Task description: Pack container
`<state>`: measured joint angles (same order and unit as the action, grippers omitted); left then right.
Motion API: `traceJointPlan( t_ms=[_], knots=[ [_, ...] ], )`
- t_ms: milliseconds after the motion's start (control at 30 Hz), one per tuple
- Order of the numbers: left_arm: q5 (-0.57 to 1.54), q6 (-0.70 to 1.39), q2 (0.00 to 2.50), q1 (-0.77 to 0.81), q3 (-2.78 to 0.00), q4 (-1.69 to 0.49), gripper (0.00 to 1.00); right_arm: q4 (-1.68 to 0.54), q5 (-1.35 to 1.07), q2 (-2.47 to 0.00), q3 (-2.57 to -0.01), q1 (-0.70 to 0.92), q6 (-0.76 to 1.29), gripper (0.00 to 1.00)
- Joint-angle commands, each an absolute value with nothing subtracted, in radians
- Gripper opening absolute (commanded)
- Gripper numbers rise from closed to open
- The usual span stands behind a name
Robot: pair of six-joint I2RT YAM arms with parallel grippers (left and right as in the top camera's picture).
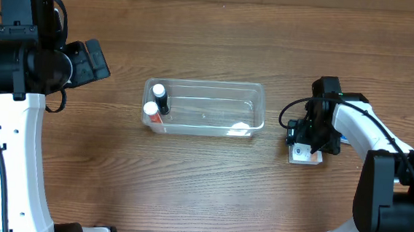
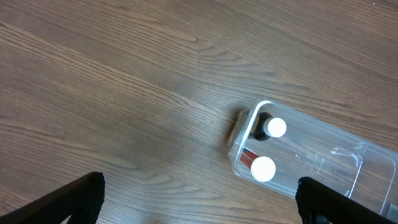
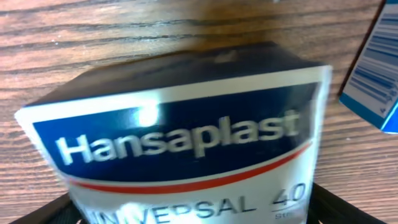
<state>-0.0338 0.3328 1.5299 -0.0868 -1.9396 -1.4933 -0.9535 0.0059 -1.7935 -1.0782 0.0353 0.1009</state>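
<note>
The clear plastic container (image 1: 207, 107) lies in the middle of the table. Two white-capped bottles (image 1: 154, 100) stand in its left end, and a small white item (image 1: 241, 127) lies in its right end. In the left wrist view the container (image 2: 323, 163) and the bottles (image 2: 268, 148) show below and to the right. My left gripper (image 2: 199, 205) is open and empty, above bare table left of the container. My right gripper (image 1: 309, 141) is down at a white and blue Hansaplast box (image 3: 186, 143), which fills the space between its fingers (image 3: 193, 214).
A second blue and white box (image 3: 373, 74) lies on the table just right of the Hansaplast box, close to my right gripper. It shows as a blue sliver in the overhead view (image 1: 344, 139). The table is brown wood (image 1: 202, 189).
</note>
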Motion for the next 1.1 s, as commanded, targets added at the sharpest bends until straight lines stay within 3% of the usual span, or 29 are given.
traceJointPlan(
  t_ms=[0,167,367,567,733,1067],
  knots=[
    [-0.025,0.310,1.531,-0.091,-1.939,-1.493,1.00,-0.947,0.006,-1.798,-1.071,0.036,0.101,0.84],
    [-0.025,0.310,1.531,-0.091,-1.939,-1.493,1.00,-1.018,0.005,-1.797,-1.154,0.036,0.104,0.74],
    [-0.025,0.310,1.531,-0.091,-1.939,-1.493,1.00,-1.224,-0.002,-1.676,-1.457,0.105,0.105,0.75],
    [-0.025,0.310,1.531,-0.091,-1.939,-1.496,1.00,-1.217,-0.001,-1.527,-1.596,0.311,0.247,0.74],
    [-0.025,0.310,1.531,-0.091,-1.939,-1.497,1.00,-1.147,-0.001,-1.602,-1.582,0.451,0.369,0.74],
    [-0.026,0.310,1.531,-0.091,-1.939,-1.506,1.00,-1.104,-0.001,-1.816,-1.576,0.479,0.398,0.74]
  ],
)
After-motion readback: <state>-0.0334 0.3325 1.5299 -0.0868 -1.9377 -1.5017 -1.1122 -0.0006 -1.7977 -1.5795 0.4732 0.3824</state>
